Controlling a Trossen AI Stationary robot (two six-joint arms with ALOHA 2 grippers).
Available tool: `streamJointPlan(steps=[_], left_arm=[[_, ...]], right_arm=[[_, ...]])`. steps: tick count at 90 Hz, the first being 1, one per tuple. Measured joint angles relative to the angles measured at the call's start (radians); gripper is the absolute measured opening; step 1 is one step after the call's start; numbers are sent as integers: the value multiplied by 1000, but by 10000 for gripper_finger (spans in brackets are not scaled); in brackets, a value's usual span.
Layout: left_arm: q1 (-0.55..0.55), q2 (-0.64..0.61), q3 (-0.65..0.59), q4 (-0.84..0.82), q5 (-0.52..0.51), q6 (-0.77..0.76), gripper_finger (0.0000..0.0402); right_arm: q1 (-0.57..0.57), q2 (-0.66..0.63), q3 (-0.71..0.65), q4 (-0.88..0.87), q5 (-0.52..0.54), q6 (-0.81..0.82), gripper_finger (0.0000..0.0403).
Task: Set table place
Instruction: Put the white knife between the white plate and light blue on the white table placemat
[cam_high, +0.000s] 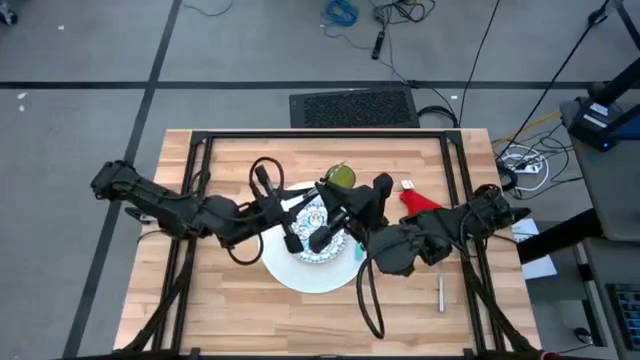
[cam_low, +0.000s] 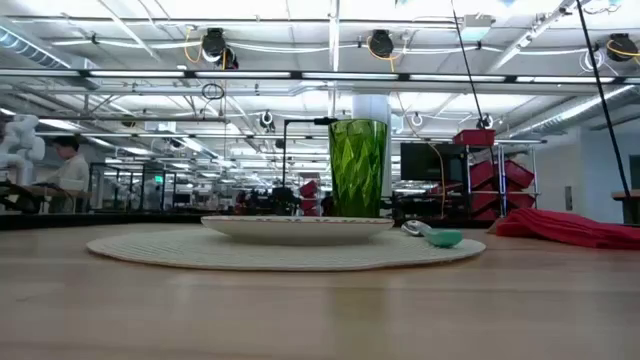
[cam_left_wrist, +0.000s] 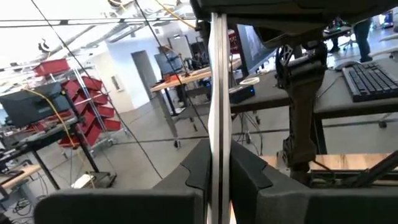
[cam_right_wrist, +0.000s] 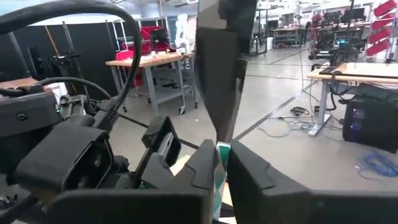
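Note:
Both grippers meet above the small patterned plate (cam_high: 322, 255), which lies on the large white round placemat (cam_high: 308, 276). My left gripper (cam_high: 292, 232) is shut on an upright strip of silver cutlery (cam_left_wrist: 217, 93). My right gripper (cam_high: 325, 232) is shut on a thin dark shiny piece (cam_right_wrist: 221, 74); whether it is the same piece I cannot tell. The green tumbler (cam_high: 342, 176) stands just beyond the plate. A teal-handled spoon (cam_high: 357, 250) lies on the large placemat's right part. The red napkin (cam_high: 420, 202) lies to the right. The low view shows neither gripper. My left gripper pinches the silver strip (cam_left_wrist: 217, 134) between its two fingers, which come at it level. The strip stands upright and rises well above the fingers, lifted clear of the plate. My right gripper pinches the narrow lower end of the shiny piece (cam_right_wrist: 219, 127) between its two fingers. The piece widens upward and is lifted clear.
Another small silver piece of cutlery (cam_high: 440, 292) lies on the table (cam_high: 230, 310) near the front right. A small white tag (cam_high: 408, 186) sits beside the napkin. Black frame rails run along the table's sides. The two arms meet closely over the plate.

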Motion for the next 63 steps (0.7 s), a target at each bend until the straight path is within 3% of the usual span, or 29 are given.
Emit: streamJointPlan(steps=[21,49,63], left_arm=[[0,0,0,-22,38,-73,35],[-1,-4,0,-73,5,-77,160],[-2,-39,0,-257,-46,-77,204]], right_arm=[[1,0,0,-1,-8,-21,4],[17,-21,-1,-5,14,-48,3],[51,-55,-1,-29,93,-52,2]])
